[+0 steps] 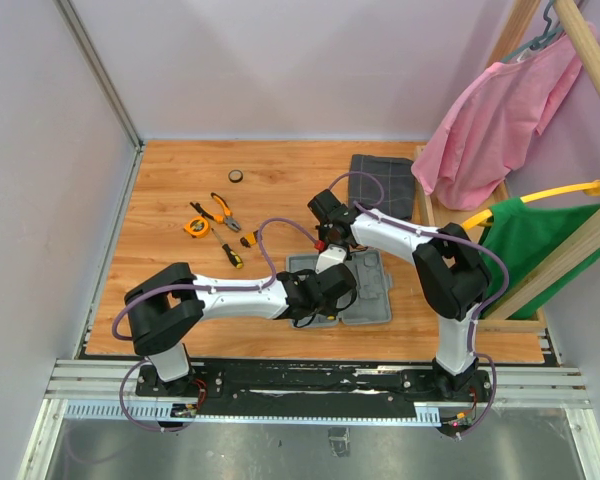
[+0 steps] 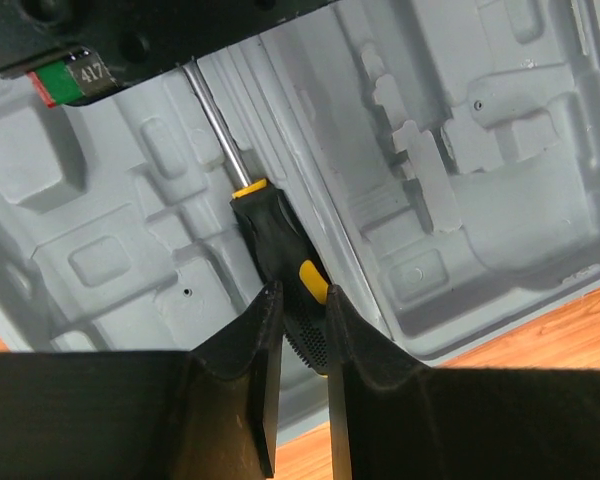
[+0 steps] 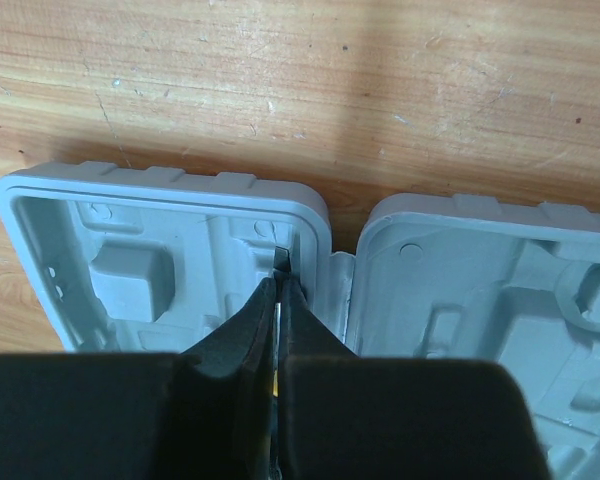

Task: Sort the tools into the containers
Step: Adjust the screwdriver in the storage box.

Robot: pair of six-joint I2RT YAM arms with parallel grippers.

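Note:
The grey tool case (image 1: pixel 372 300) lies open on the wooden table, its moulded compartments facing up. Over its left half a screwdriver (image 2: pixel 271 232) with a black and yellow handle hangs close above the case's hinge ridge. My left gripper (image 2: pixel 302 296) is shut on the handle. My right gripper (image 3: pixel 280 281) is shut on the metal shaft, and the tip (image 3: pixel 282 259) pokes out past its fingers. Both grippers (image 1: pixel 326 290) (image 1: pixel 330 254) meet above the case. Pliers (image 1: pixel 220 209), an orange tape measure (image 1: pixel 197 227) and another screwdriver (image 1: pixel 229 253) lie on the table to the left.
A dark checked cloth (image 1: pixel 382 185) lies behind the case. A small black ring (image 1: pixel 237 176) sits near the back, and a tiny orange piece (image 1: pixel 248 238) lies by the loose tools. A wooden rack with pink and green garments (image 1: pixel 500 120) stands on the right.

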